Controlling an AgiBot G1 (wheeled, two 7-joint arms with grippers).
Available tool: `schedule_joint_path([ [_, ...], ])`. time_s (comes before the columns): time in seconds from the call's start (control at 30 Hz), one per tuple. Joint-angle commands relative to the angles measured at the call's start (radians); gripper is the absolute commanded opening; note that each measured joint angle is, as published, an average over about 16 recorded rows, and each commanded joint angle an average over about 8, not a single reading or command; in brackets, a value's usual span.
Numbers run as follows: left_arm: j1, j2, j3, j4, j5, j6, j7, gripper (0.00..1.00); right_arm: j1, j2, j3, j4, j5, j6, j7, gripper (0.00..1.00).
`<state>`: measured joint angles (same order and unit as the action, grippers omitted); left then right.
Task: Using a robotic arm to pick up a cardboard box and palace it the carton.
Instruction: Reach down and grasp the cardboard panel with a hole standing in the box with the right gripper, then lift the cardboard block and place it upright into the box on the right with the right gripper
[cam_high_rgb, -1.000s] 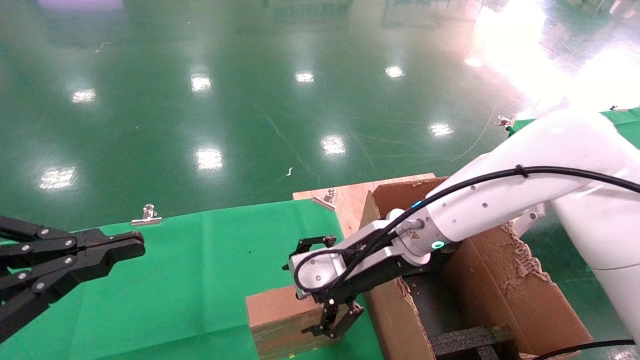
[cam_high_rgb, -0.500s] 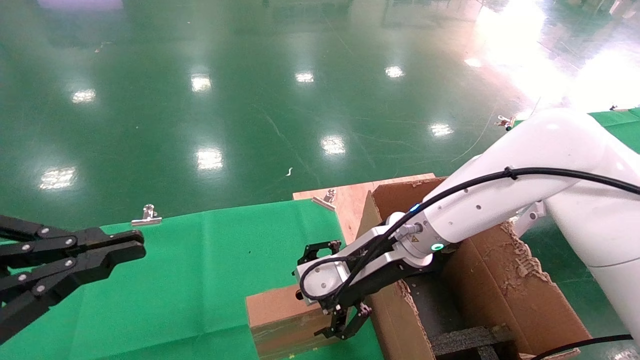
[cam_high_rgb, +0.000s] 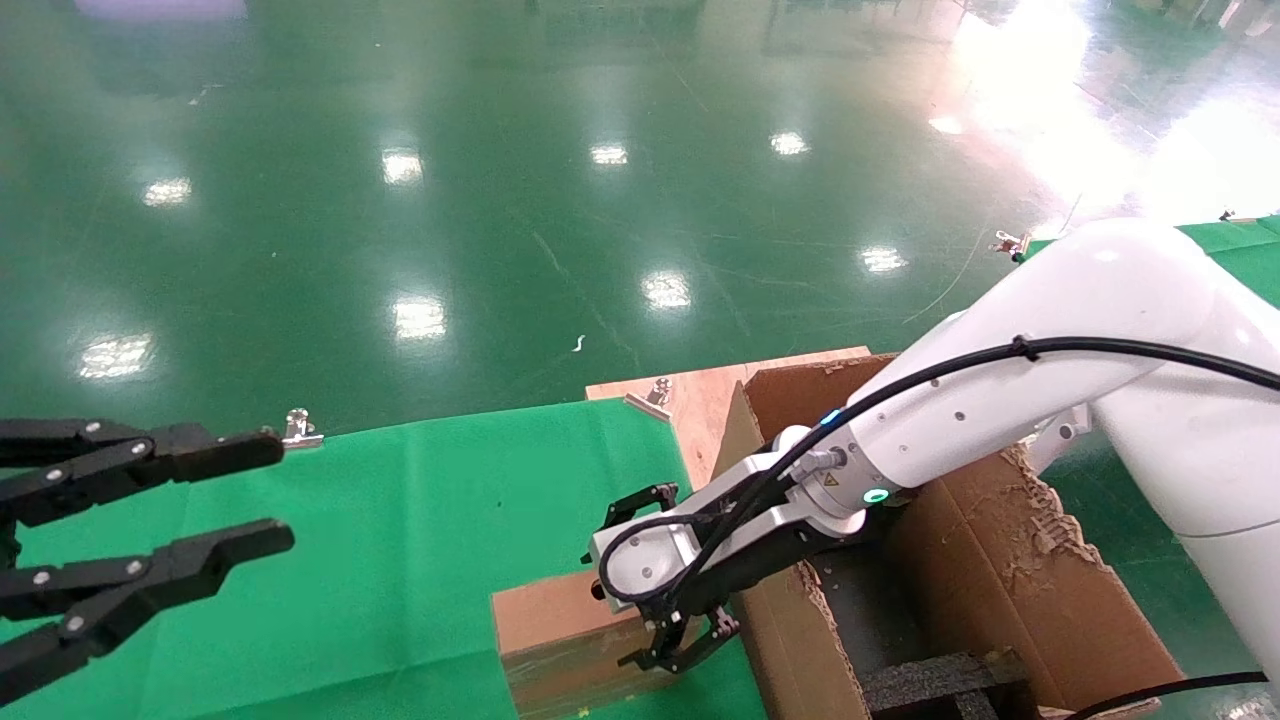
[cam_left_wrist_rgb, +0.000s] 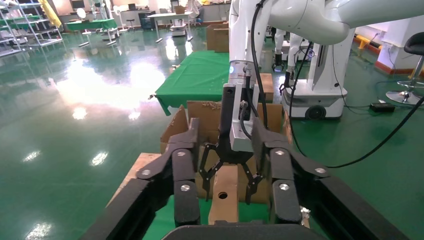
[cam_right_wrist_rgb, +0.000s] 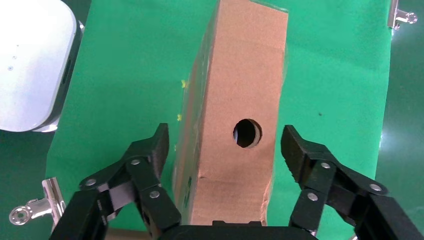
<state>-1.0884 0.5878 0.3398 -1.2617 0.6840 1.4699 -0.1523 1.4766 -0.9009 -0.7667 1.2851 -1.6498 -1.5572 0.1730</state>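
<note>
cardboard box (cam_high_rgb: 560, 640) btm cut off, carton (cam_high_rgb: 1000, 590) near end cropped

We're in a robotics lab hall: glossy green epoxy floor (cam_high_rgb: 500, 200), cloth-draped tables (cam_left_wrist_rgb: 200, 72), other white wheeled robots (cam_left_wrist_rgb: 320, 95).

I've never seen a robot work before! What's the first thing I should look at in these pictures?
Look first at the big white robotic arm reaching in from the right: its right gripper is open, one finger on each side of the small cardboard box with the round hole, which stands on the green cloth. Right beside the box sits the ragged carton, and the black left gripper hangs open over the cloth's left side.
</note>
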Motion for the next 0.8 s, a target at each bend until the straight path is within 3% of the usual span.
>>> schedule_joint_path([
  [0.03, 0.000, 0.000, 0.000, 0.000, 0.000, 0.000, 0.000, 1.00, -0.001, 0.000, 0.001, 0.001, 0.000, 0.000, 0.000, 0.00],
  [0.8, 0.000, 0.000, 0.000, 0.000, 0.000, 0.000, 0.000, 1.00, 0.013, 0.026, 0.013, 0.000, 0.010, 0.003, 0.016, 0.00],
])
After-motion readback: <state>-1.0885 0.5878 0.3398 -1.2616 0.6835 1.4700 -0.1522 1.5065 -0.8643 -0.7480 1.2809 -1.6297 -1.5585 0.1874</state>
